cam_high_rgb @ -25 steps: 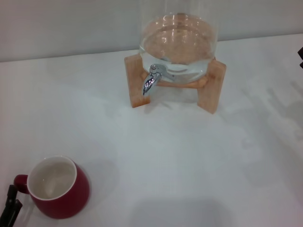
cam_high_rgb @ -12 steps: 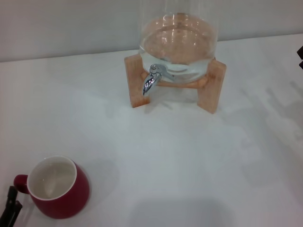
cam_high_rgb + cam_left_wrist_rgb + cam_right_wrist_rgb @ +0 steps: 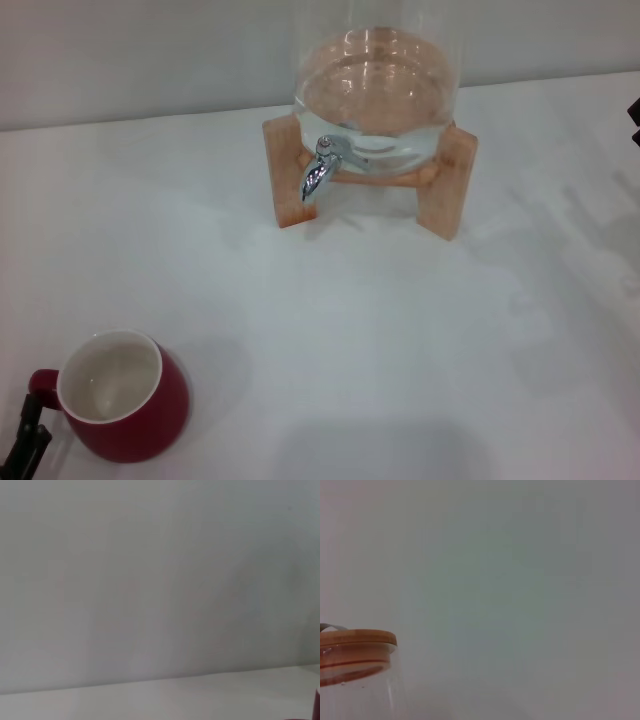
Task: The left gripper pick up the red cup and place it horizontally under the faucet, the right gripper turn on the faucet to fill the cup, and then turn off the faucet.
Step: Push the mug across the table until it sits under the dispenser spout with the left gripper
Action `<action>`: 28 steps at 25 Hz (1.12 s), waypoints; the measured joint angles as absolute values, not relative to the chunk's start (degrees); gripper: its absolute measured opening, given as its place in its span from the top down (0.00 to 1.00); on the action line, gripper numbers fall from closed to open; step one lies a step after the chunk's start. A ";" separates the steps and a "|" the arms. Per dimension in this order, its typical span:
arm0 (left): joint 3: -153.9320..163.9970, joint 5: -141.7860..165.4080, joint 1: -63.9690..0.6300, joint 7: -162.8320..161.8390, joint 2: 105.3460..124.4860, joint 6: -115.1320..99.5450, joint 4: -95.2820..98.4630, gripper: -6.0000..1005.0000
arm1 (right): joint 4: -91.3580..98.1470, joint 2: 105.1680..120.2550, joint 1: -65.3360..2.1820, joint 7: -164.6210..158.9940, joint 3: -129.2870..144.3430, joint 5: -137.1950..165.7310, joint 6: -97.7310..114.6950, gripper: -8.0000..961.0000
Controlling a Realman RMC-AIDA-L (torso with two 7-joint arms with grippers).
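Observation:
The red cup (image 3: 125,397) stands upright on the white table at the near left, cream inside showing and its loop handle pointing left. Only a black part of my left gripper (image 3: 25,437) shows at the bottom left corner, right beside the handle. A sliver of red at the edge of the left wrist view (image 3: 317,700) looks like the cup. The chrome faucet (image 3: 320,166) hangs from the glass jar (image 3: 376,90) in its wooden stand (image 3: 446,185) at the far centre. A black sliver of my right gripper (image 3: 635,120) shows at the right edge, far from the faucet.
The white table (image 3: 380,340) stretches between cup and stand, with a grey wall behind. The right wrist view shows the jar's wooden lid (image 3: 355,645) against the wall.
The left gripper has edged slightly closer to the cup's handle. The cup, jar and right gripper have not moved.

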State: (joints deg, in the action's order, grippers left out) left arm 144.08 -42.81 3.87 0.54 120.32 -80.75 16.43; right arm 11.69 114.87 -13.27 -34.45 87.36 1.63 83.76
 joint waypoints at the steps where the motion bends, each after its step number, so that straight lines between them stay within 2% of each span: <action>1: 144.07 -42.81 3.87 0.53 120.31 -80.75 16.43 0.14 | 11.69 114.87 -13.27 -34.45 87.36 1.65 83.76 0.11; 28: 144.05 -43.41 3.15 -1.13 120.14 -79.18 16.47 0.14 | 11.69 114.88 -13.27 -34.45 87.36 1.76 83.76 0.11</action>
State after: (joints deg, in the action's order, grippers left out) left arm 144.05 -43.41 3.15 -1.13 120.14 -79.18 16.47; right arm 11.69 114.88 -13.27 -34.45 87.36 1.76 83.76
